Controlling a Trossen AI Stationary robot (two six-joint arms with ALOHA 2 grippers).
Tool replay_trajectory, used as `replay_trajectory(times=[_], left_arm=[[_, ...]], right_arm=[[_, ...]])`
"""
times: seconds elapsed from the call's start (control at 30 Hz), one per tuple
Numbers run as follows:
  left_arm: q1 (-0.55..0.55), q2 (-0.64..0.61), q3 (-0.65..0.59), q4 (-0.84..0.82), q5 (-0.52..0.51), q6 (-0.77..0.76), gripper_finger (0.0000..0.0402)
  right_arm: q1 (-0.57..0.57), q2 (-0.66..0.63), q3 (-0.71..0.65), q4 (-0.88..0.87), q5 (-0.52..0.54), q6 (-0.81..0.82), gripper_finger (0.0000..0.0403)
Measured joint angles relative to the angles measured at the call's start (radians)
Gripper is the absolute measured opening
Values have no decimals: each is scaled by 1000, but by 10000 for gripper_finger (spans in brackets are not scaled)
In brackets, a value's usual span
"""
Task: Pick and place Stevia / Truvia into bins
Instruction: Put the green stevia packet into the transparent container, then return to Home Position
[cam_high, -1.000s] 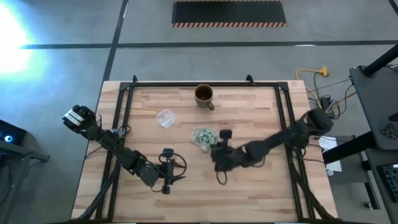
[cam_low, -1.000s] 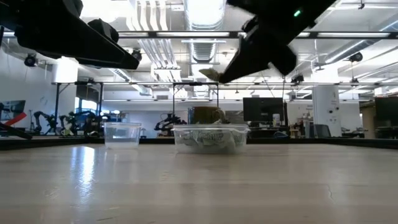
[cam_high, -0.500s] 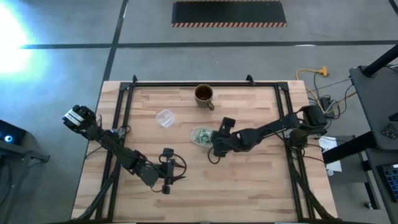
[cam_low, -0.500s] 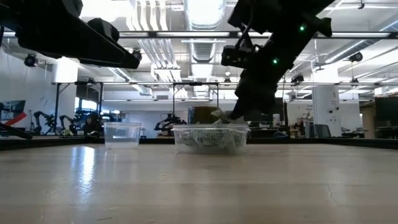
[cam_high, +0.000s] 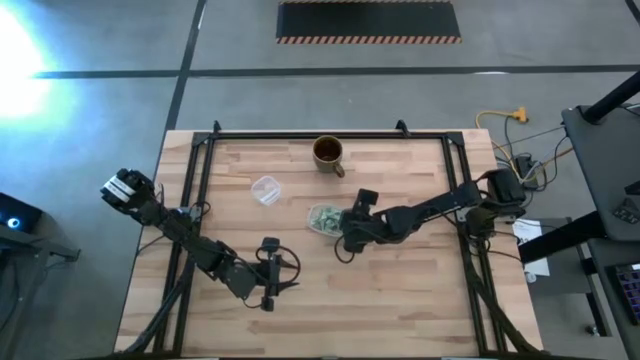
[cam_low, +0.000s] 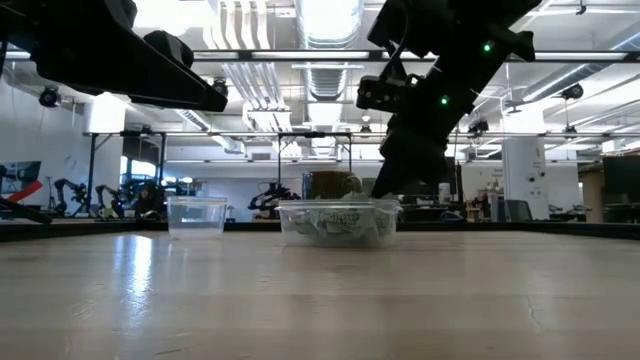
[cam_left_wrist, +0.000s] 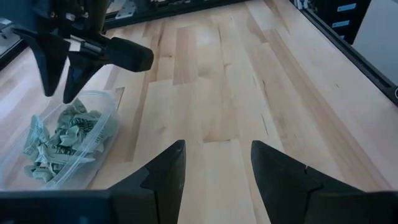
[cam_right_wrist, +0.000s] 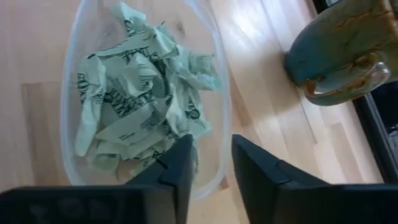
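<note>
The bin (cam_high: 322, 217) is a clear shallow tub mid-table, holding several crumpled green-and-white Stevia sachets (cam_right_wrist: 137, 106). They also show through its wall in the low view (cam_low: 338, 222) and in the left wrist view (cam_left_wrist: 59, 140). My right gripper (cam_right_wrist: 212, 168) hangs open just over the bin's right rim (cam_high: 344, 229), its fingers pointing down toward the sachets (cam_low: 378, 195), with nothing between them. My left gripper (cam_left_wrist: 217, 168) waits open above the table's near-left part (cam_high: 278, 277), well clear of the bin.
A brown mug (cam_high: 328, 152) stands near the far edge behind the bin (cam_right_wrist: 336, 56). A smaller clear square tub (cam_high: 265, 189) sits left of the bin (cam_low: 197, 215). Bare wood stretches along the near half and right side of the table (cam_left_wrist: 249, 93).
My right gripper, carrying a sachet at its fingertips, has moved from nearer the table's front toward the bin and come down over its right rim. The sachet still showed at the fingertips half a second ago and no longer shows there now. The left arm has kept still.
</note>
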Motion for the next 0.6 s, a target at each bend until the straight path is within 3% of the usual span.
replay_trajectory(times=[0.27, 0.6], left_arm=[[0, 0, 1, 27, 0, 43, 166], [3, -113, 35, 156, -126, 507, 166]], right_arm=[[12, -78, 0, 13, 31, -89, 160], [113, -321, 0, 12, 26, -237, 171]])
